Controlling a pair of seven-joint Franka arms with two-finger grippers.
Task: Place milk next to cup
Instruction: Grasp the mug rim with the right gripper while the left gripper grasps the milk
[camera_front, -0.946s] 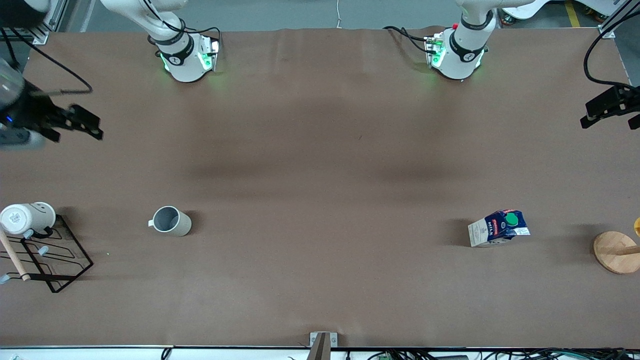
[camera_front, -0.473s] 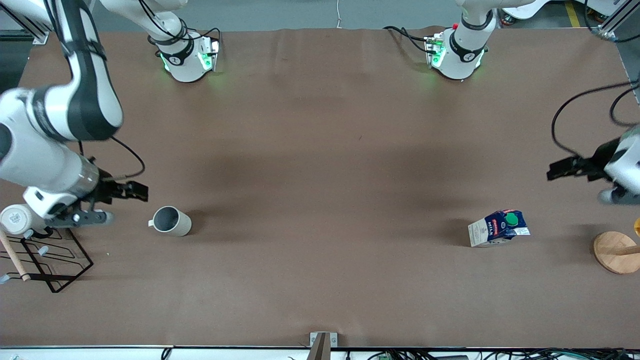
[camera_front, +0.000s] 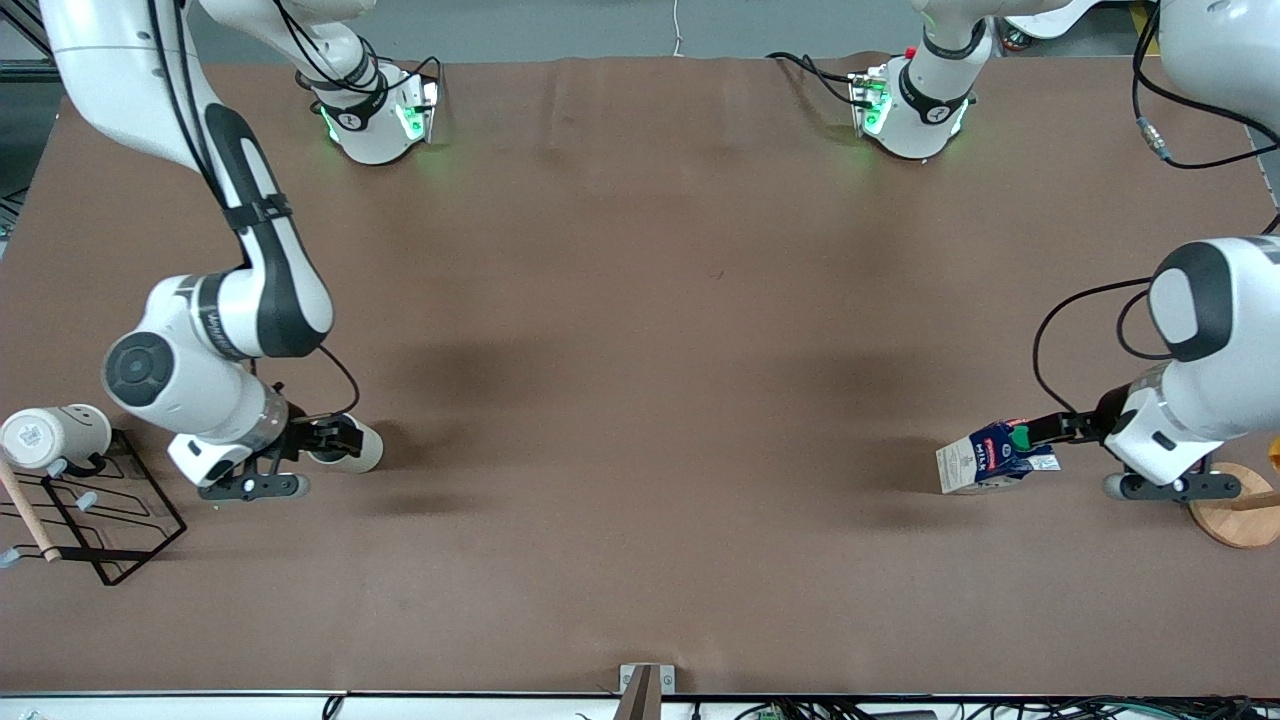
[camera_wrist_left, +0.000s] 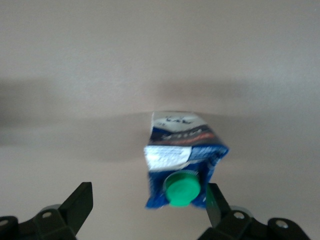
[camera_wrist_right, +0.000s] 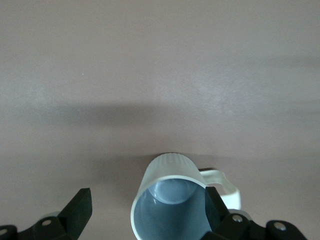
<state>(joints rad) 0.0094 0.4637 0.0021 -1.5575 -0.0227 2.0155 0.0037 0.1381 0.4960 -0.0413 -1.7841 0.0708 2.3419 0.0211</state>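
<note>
Black fingers of the left tool (camera_wrist_left: 147, 212) stand released, straddling the cap end of the milk (camera_front: 995, 457); no grip yet. I read the carton as upright on the desk (camera_front: 640, 400) below the left arm's end, its long axis running up toward this tool, green cap (camera_wrist_left: 181, 189) nearest. Dark blue upper part, whitish base, slightly crumpled. The right tool (camera_wrist_right: 147, 210), also released, brackets the cup (camera_front: 350, 450), well apart from the milk.

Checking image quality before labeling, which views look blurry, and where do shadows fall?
Front view: sharp, soft shadows on the table mid-stretch. Left wrist view: soft focus, the milk legible, broad shadow band. Right wrist view: the cup fairly crisp, shadow above it.
</note>
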